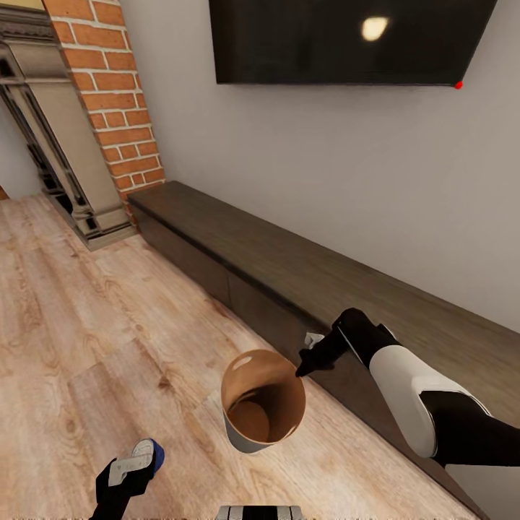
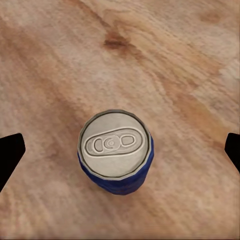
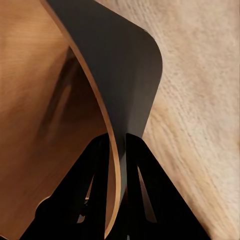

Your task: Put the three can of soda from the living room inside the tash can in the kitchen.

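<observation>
While the right claw (image 3: pixel 116 200) pinches the tash can (image 1: pixel 262 404) rim, the left claw (image 2: pixel 120 150) (spread wide) straddles the upright blue soda can (image 2: pixel 116 150), at the bin's 8 o'clock.

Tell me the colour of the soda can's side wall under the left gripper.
Dark blue, below a grey metal top; the small soda can shows best in the left wrist view.
</observation>
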